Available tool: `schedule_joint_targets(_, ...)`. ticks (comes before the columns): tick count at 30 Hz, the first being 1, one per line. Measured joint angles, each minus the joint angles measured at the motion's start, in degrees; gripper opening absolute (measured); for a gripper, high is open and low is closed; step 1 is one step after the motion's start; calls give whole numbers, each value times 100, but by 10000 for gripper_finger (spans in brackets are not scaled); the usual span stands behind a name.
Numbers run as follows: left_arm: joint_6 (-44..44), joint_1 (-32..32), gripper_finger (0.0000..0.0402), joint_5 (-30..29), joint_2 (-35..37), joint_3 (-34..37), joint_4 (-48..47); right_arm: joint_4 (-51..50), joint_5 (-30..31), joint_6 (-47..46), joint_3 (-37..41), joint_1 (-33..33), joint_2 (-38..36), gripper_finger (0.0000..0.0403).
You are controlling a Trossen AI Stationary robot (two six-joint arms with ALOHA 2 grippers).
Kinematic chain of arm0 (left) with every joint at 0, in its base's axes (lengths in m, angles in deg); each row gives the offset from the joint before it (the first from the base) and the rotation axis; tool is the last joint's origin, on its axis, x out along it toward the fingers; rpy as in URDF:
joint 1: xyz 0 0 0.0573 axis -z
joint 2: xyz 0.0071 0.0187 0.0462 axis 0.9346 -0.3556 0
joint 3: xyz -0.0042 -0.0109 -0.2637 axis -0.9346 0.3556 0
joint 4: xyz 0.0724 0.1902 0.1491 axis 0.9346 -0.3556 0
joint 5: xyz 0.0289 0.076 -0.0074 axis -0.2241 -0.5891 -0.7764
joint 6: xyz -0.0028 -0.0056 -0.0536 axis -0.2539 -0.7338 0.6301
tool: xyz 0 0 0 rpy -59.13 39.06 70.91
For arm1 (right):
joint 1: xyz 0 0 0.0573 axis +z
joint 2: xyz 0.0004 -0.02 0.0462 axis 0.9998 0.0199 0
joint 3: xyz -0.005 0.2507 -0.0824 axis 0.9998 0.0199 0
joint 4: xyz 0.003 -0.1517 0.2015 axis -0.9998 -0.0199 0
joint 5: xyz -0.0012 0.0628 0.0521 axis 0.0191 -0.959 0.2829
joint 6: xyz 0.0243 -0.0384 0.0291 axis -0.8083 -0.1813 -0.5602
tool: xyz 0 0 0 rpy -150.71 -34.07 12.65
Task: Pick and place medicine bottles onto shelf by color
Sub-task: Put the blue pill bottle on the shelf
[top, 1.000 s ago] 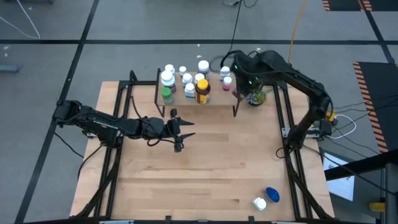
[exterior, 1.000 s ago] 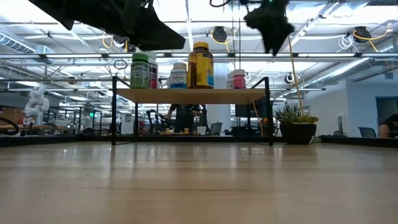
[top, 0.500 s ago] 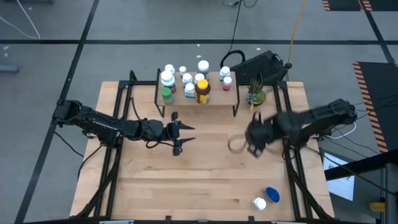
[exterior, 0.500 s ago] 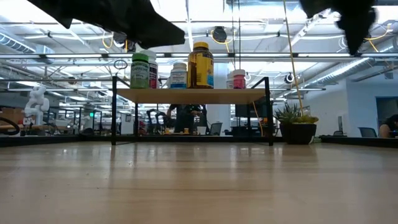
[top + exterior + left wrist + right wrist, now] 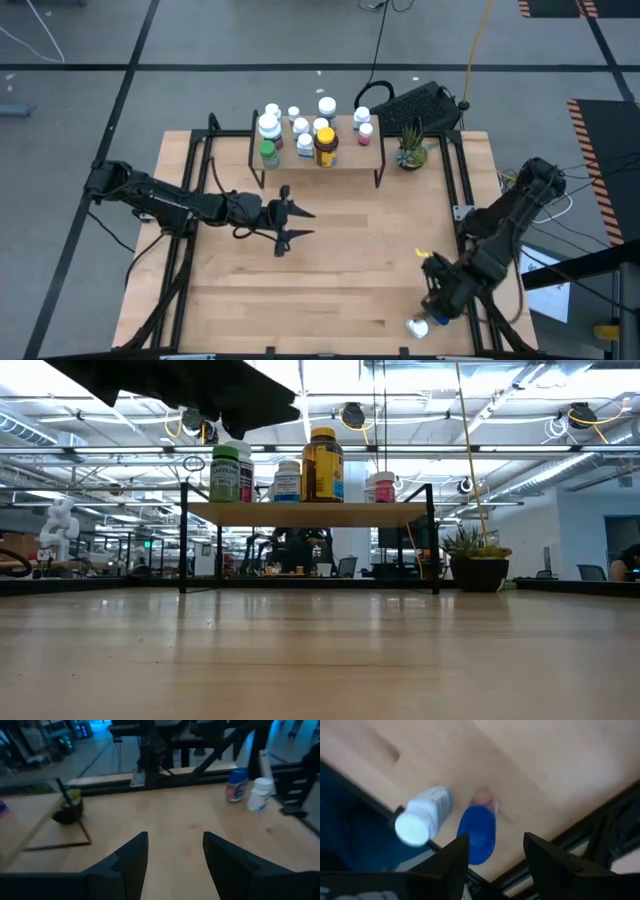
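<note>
The shelf (image 5: 318, 152) stands at the table's far middle with several medicine bottles on it: white ones, a green one (image 5: 268, 152), an amber one (image 5: 325, 147) and a pink-labelled one (image 5: 365, 133). Two more bottles lie on the table at the near right corner, a white one (image 5: 422, 822) and a blue one (image 5: 477, 834). My right gripper (image 5: 492, 855) hangs open above these two, pointing down, with the blue bottle below its fingers and nothing between them. My left gripper (image 5: 292, 226) stands open over the table's middle left, pointing toward the right edge.
A small potted plant (image 5: 408, 153) stands just right of the shelf. Black frame rails (image 5: 470, 250) run along the table's left and right sides. The two loose bottles lie close to the table's near edge (image 5: 400, 352).
My right gripper has swung from the shelf's right end, across the table's right side, to the near right corner. It has come lower and has tipped to point down over the two loose bottles. The bottles have not moved.
</note>
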Motion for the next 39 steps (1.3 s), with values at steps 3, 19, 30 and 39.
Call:
schedule_joint_targets(3, 262, 173, 191, -1, -1, 0, 10, 243, 287, 136, 24, 424, 91, 182)
schedule_joint_targets(19, 412, 1366, 191, -1212, -1, 0, 333, 2396, 321, -1602, 1179, 1153, 135, 284)
schedule_joint_targets(30, 475, 1345, 191, -1270, -1, 0, 373, 2197, 413, -996, 1515, 1111, 135, 230)
schedule_joint_targets(39, 557, 1343, 191, -1506, -1, 0, 378, 2045, 265, -254, 1328, 612, 89, 181)
